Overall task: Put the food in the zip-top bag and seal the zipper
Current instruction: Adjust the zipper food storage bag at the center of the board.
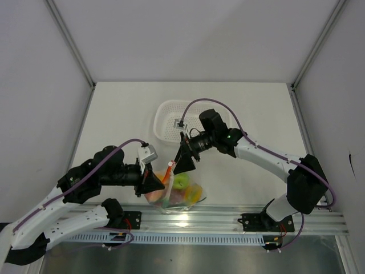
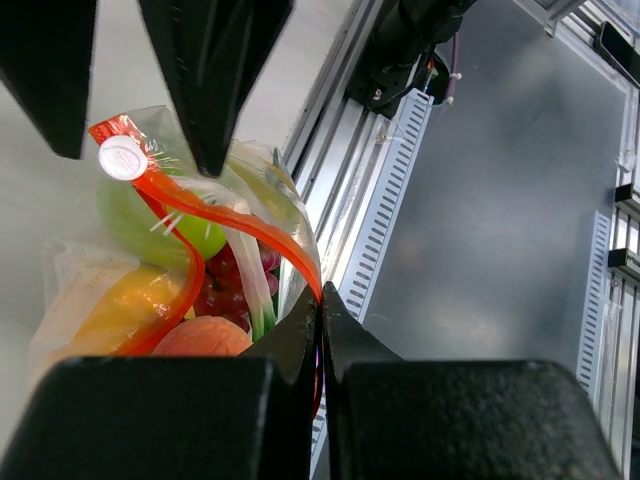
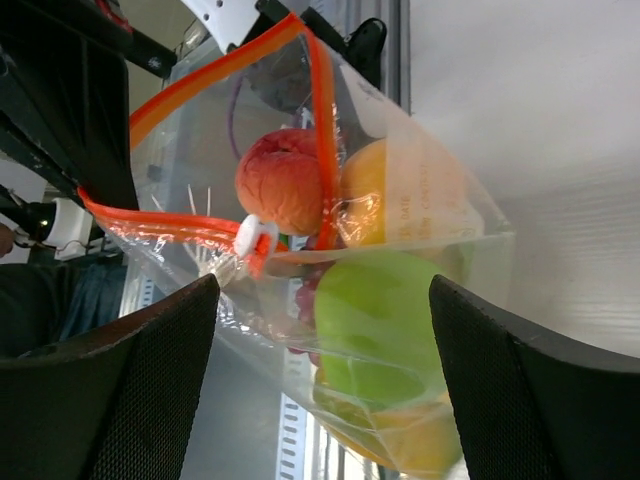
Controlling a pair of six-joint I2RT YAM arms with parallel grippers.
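Observation:
The zip-top bag (image 1: 191, 197) hangs from my left gripper above the table's near edge, clear and floppy, with the food inside: a green apple (image 3: 385, 320), a peach (image 3: 285, 180), a yellow lemon (image 3: 400, 190) and dark grapes (image 2: 215, 285). Its red-orange zipper (image 2: 240, 225) curves open, with a white slider (image 2: 123, 158) at one end. My left gripper (image 2: 322, 300) is shut on the zipper strip at the bag's left end (image 1: 155, 184). My right gripper (image 1: 185, 164) hangs over the mouth, open, its fingers (image 3: 110, 390) wide on either side of the bag near the slider (image 3: 250, 235).
A white perforated basket (image 1: 165, 117) stands behind the bag, under the right arm. The aluminium rail (image 1: 228, 214) with the arm bases runs just in front of the bag.

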